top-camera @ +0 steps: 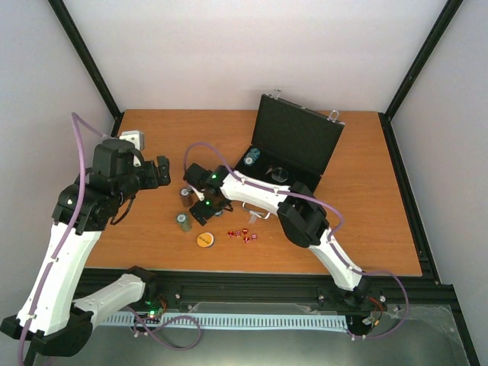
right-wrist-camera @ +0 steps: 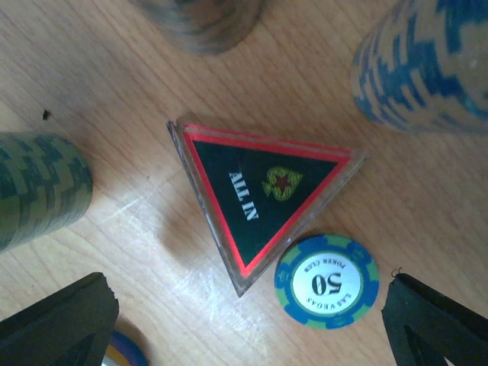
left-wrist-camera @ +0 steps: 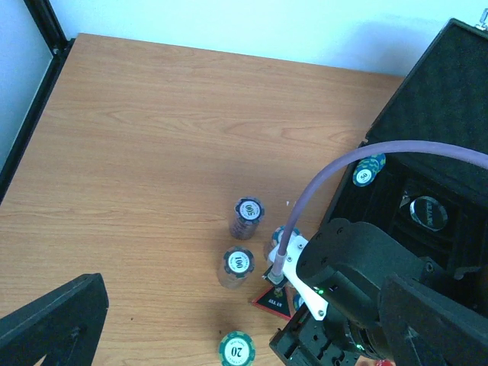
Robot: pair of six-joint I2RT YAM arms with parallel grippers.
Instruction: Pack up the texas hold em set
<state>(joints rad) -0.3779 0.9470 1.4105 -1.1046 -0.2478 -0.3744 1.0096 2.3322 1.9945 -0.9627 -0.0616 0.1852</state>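
Red-black triangle (right-wrist-camera: 263,202) at frame centre is framed between spread right fingers (right-wrist-camera: 61,320); the touching 50 chip (right-wrist-camera: 326,282) risks being pinched too.

Soft, even light fell from above, bright on the white walls (top-camera: 252,46) and leaving only faint shadows on the wooden table (top-camera: 366,229). The black case (top-camera: 301,137) swallowed its inner detail. In the right wrist view the "ALL IN" triangle (right-wrist-camera: 259,198) stood sharp, its clear rim glinting, while the tall chip stacks (right-wrist-camera: 415,65) blurred.
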